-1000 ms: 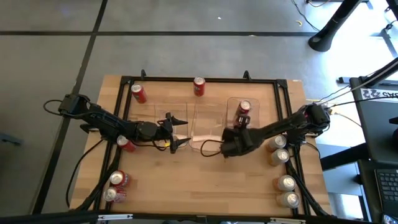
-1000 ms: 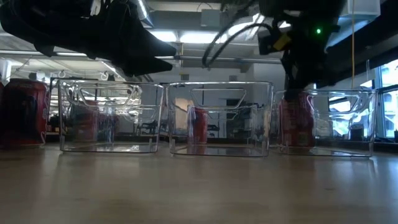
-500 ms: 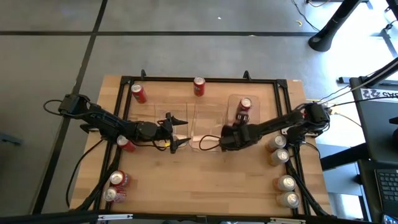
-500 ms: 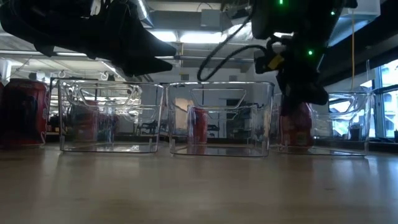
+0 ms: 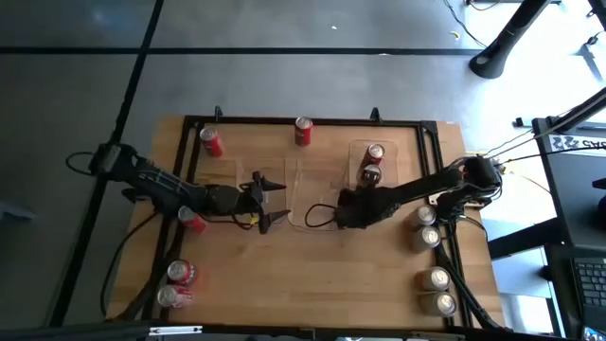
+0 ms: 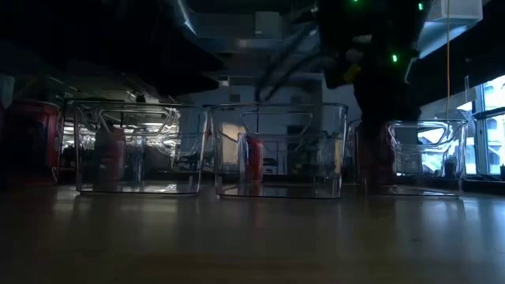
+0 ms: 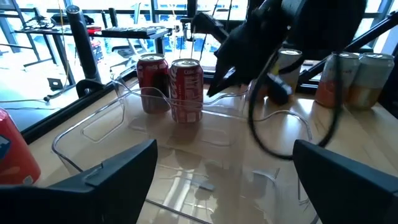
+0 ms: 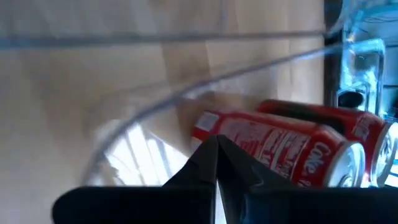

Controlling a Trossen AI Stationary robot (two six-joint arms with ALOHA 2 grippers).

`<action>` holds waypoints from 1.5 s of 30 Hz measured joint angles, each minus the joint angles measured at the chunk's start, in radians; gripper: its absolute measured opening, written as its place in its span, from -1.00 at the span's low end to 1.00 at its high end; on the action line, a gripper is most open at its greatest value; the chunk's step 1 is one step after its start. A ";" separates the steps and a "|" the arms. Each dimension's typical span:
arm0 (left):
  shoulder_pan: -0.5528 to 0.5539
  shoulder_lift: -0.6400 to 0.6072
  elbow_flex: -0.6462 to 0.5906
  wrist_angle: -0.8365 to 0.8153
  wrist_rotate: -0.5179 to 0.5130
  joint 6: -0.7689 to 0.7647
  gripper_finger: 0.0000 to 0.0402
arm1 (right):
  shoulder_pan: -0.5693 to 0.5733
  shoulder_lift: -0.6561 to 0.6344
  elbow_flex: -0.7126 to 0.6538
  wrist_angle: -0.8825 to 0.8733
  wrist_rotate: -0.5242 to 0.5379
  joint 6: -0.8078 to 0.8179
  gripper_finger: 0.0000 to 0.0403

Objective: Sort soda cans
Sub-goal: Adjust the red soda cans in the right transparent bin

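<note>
Desk | three bins in a row mid-desk | right bin: two cans inside, touching | behind bins: one can at back edge, another back left | front left: pair | right edge: apparently four cans | left end effector over left bin | right end effector over right bin

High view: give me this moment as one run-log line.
right end effector: shut, empty, over right bin | right bin: two red cans | left end effector: open, over left bin | pale cans: unsorted
</note>
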 joint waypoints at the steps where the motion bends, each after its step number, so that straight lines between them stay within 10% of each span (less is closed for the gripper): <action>1: 0.000 0.000 0.000 0.000 0.000 0.000 0.81 | 0.000 -0.010 0.015 0.002 -0.009 -0.001 -0.96; 45: 0.000 0.000 0.000 -0.001 0.000 -0.001 0.81 | -0.138 -0.077 -0.079 -0.062 -0.001 -0.066 -0.96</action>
